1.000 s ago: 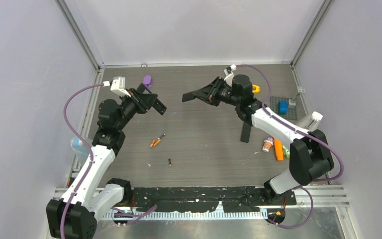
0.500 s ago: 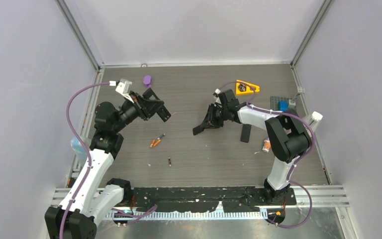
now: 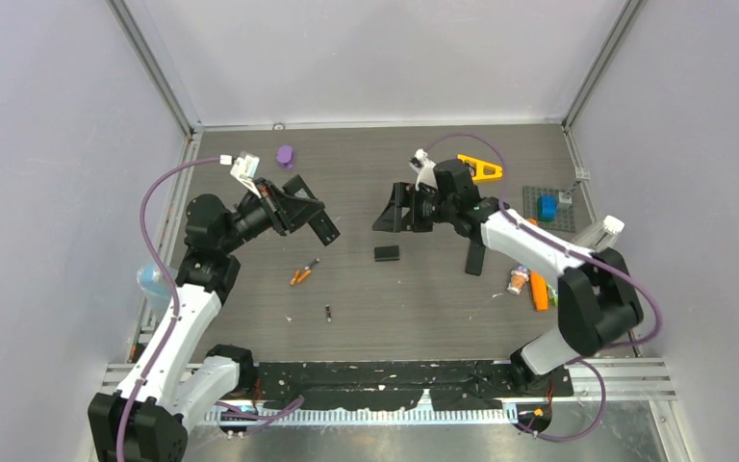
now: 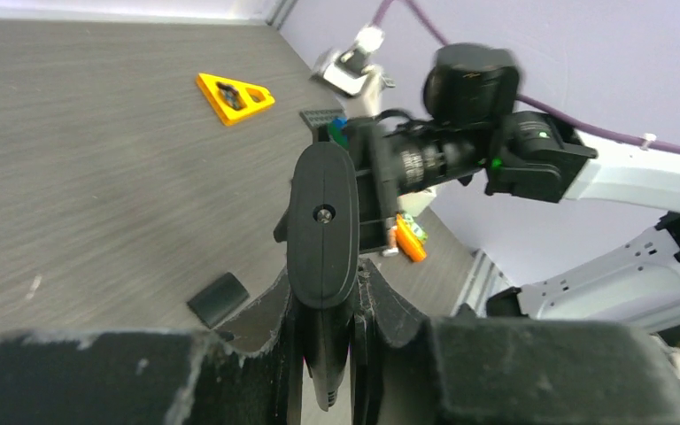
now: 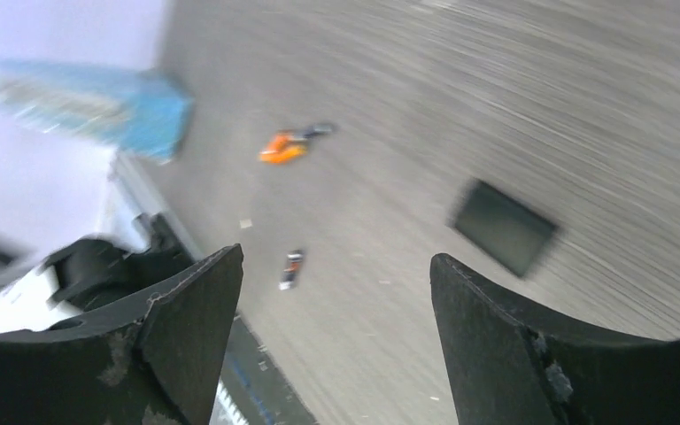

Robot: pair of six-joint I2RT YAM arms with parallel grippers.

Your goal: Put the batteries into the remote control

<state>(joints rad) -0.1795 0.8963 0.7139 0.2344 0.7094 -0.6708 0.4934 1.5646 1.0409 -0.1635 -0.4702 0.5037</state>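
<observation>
My left gripper is shut on a black remote control, held off the table with its rounded end sticking out past the fingers. My right gripper hangs open a little to the right of it, with nothing between its fingers. Under it a small black cover lies flat on the table; the cover also shows in the right wrist view. Two orange batteries lie together left of centre. One dark battery lies nearer the front; both groups of batteries appear blurred in the right wrist view.
A second black remote lies under the right forearm. An orange triangle and a purple piece sit at the back. A blue block on a grey plate, an orange stick and a blue bottle line the sides.
My right gripper swung down toward the table, opened and let go of the black cover, then rose. The left gripper with the remote shifted slightly right.
</observation>
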